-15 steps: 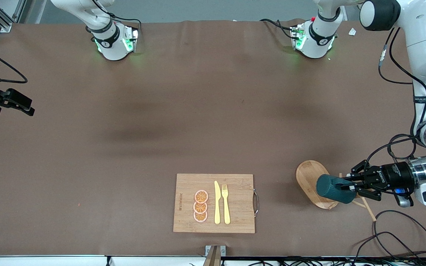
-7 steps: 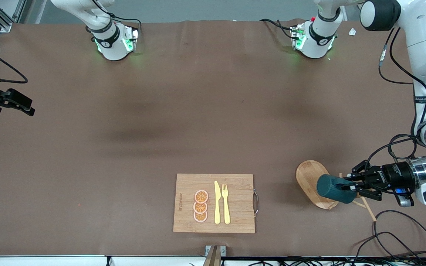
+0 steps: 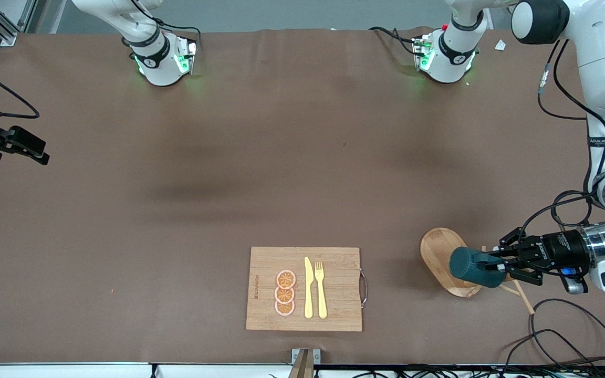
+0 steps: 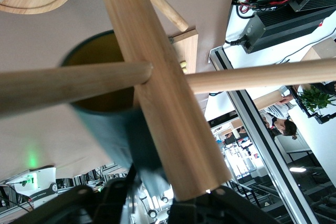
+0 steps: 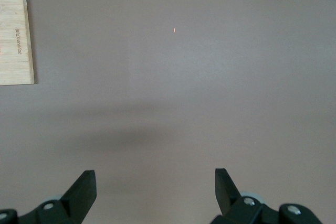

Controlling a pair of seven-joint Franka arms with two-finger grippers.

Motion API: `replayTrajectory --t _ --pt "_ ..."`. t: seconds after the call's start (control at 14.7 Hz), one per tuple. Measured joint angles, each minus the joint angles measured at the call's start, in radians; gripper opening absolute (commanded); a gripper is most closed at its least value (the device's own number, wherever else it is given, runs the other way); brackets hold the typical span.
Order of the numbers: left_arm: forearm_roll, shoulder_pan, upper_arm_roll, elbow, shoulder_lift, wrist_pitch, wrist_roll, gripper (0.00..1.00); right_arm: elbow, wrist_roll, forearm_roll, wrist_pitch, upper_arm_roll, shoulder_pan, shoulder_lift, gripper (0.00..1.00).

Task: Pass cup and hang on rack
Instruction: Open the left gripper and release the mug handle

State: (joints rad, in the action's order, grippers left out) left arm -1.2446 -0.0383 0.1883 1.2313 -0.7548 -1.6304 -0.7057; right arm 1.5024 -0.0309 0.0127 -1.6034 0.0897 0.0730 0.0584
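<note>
The dark teal cup (image 3: pixel 468 265) lies on its side in my left gripper (image 3: pixel 494 266), which is starting to open. It is held over the oval bamboo base of the rack (image 3: pixel 437 251), at the left arm's end of the table. Thin pegs (image 3: pixel 522 298) stick out past the gripper. In the left wrist view the rack's post (image 4: pixel 157 77) and crossing pegs stand right in front of the cup (image 4: pixel 100 66), whose yellowish inside faces them. The left gripper (image 4: pixel 152 203) shows dark at the edge. My right gripper (image 3: pixel 39 153) waits open and empty at the right arm's end, over bare table (image 5: pixel 155 184).
A rectangular bamboo cutting board (image 3: pixel 302 289) with orange slices, a yellow knife and a fork lies near the front edge; its corner shows in the right wrist view (image 5: pixel 16 40). Loose black cables (image 3: pixel 560 336) lie by the rack at the table's front corner.
The left gripper has opened slightly by the rack. The right arm has not moved.
</note>
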Motion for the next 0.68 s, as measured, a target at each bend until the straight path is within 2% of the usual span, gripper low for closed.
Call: replayTrajectory --t 0.07,0.68 --pt "-0.004 0.0 0.0 -0.002 0.0 0.0 0.0 1.0 0.0 0.0 0.0 0.0 0.0 0.0 0.0 1.0" --pt "-0.004 -0.004 0.0 -0.03 0.021 0.03 0.0 1.0 0.0 0.0 0.0 0.0 0.0 0.0 0.0 1.0"
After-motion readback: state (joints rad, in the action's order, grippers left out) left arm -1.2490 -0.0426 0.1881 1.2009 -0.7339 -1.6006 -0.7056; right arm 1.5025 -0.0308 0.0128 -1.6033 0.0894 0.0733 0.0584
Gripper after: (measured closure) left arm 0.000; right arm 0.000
